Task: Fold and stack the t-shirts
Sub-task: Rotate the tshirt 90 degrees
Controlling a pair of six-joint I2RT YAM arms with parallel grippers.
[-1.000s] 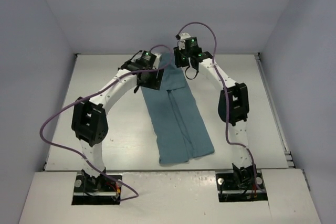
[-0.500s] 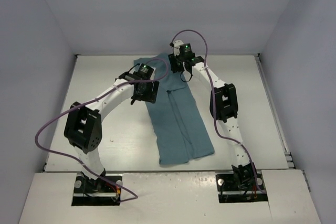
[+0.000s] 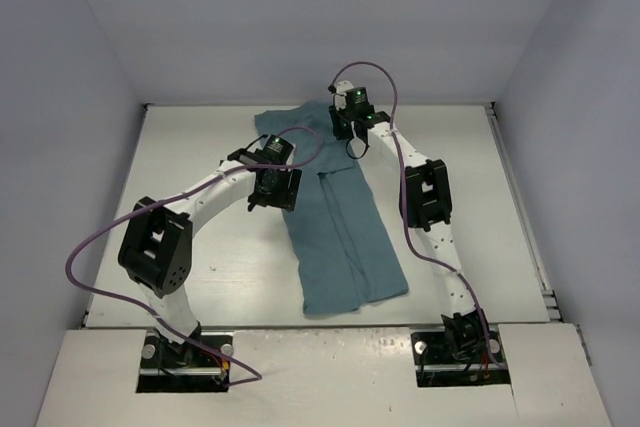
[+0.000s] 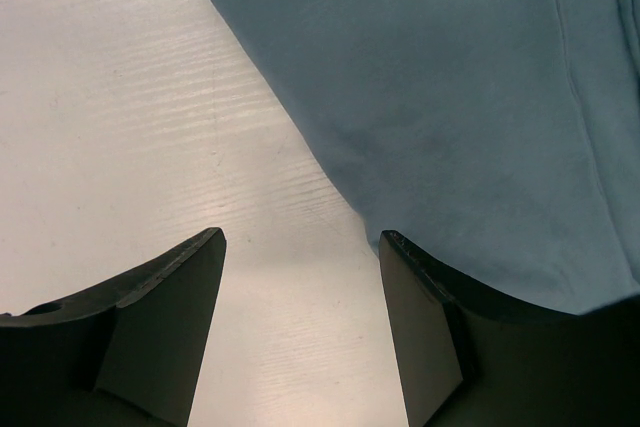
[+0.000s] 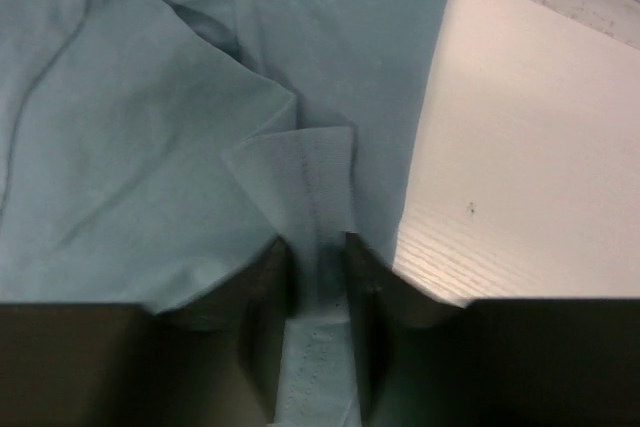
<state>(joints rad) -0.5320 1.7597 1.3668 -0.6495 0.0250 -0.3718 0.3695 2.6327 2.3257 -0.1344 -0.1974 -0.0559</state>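
Layout from above: we see the t-shirt [image 3: 345,237] flat on the table [image 3: 190,147] as a narrow folded strip, its long axis running from the far middle toward the near edge, leaning slightly right.
Arms from above: the right gripper [image 3: 350,137] sits over the strip's far end; the left gripper [image 3: 272,190] hangs at its left edge, partway down. We judge the right arm better placed to carry the far end nearward.
Left wrist fingers: spread wide, bare table between them, nothing held; the t-shirt [image 4: 450,97] lies to their right, its edge passing by the right fingertip.
Right wrist fingers: pressed onto a stitched hem fold [image 5: 315,187], pinching it; cloth spreads ahead and left, table to the right.
Hidden: from above, both wrists cover their fingertips; how many layers the pinch takes, we cannot tell.
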